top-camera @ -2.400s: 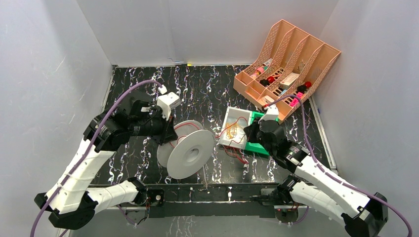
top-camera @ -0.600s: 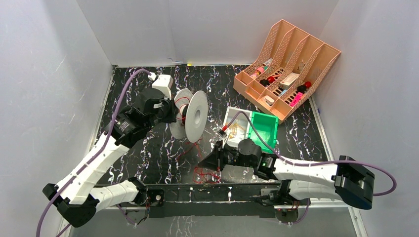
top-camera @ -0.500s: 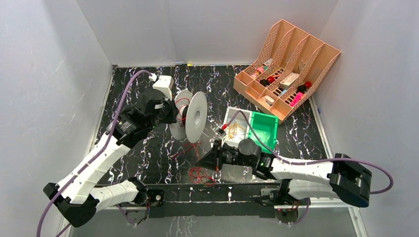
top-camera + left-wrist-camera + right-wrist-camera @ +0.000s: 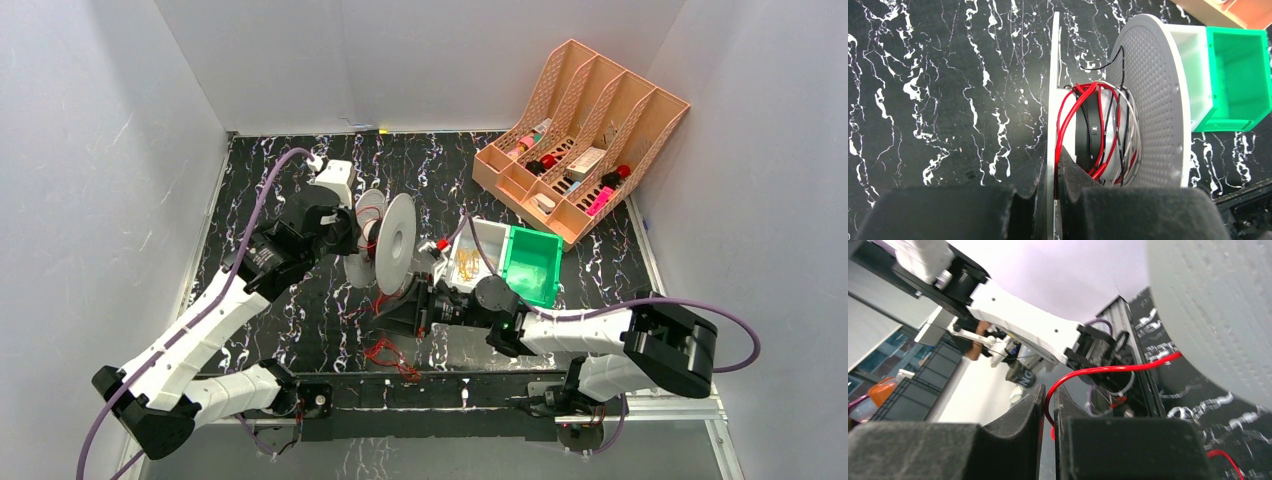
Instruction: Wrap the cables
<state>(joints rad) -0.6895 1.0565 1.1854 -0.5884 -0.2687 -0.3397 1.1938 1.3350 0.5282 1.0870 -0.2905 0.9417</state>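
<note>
Spool (image 4: 396, 243) in left claw (image 4: 1050, 181), cables (image 4: 1064, 112) wound

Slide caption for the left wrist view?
Left pincer grips the grey plastic spool by its near flange, thin red cables wound on its hub.

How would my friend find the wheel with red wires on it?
At the black marbled table, look left of the green bin. The spool is turned on edge: two pale round discs with red cables wound between them; its neighbours are boxes.

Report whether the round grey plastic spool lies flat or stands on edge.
On edge: the spool shows discs nearly edge-on overhead; left pincer clamps one.
</note>
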